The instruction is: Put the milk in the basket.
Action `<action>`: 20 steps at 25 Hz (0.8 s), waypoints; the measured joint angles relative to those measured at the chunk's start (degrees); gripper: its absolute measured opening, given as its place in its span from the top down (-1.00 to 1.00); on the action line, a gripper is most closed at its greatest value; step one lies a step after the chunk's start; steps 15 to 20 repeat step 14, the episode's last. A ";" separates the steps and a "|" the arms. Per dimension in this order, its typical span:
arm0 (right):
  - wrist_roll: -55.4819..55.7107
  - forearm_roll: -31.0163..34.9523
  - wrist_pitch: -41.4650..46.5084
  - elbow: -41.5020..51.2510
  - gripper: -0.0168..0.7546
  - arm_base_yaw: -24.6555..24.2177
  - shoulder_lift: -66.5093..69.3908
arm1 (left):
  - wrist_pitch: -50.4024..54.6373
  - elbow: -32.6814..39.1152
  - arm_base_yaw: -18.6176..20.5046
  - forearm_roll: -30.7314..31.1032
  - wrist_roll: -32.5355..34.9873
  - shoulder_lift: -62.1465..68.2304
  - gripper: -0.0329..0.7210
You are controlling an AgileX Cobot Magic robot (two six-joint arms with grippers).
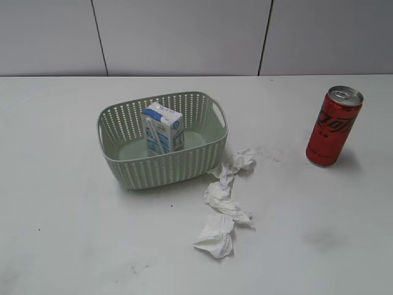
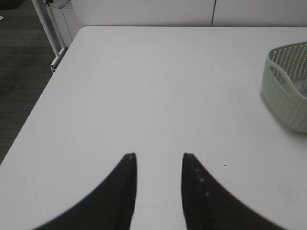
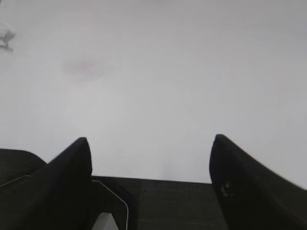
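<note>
The milk (image 1: 163, 129), a small white carton with blue top and blue printing, stands upright inside the pale green basket (image 1: 132, 166) at the middle of the table. Part of the basket shows at the right edge of the left wrist view (image 2: 288, 96). Neither gripper shows in the exterior view. My left gripper (image 2: 158, 155) is open and empty above bare table, well left of the basket. My right gripper (image 3: 151, 139) is open wide and empty at the table's front edge.
A red can (image 1: 333, 126) stands upright at the right. Crumpled white tissues (image 1: 224, 200) lie in a trail in front of the basket's right corner. The table's left edge and dark floor (image 2: 19, 72) show in the left wrist view.
</note>
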 joint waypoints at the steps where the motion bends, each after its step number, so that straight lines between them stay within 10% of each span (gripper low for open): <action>1: 0.00 0.04 0.00 0.00 -0.57 0.00 -1.25 | 0.00 0.00 0.00 0.00 0.00 0.00 0.28; 20: 0.13 0.16 0.00 0.00 -0.57 0.00 -17.22 | 0.00 0.00 0.00 0.00 0.00 0.00 0.28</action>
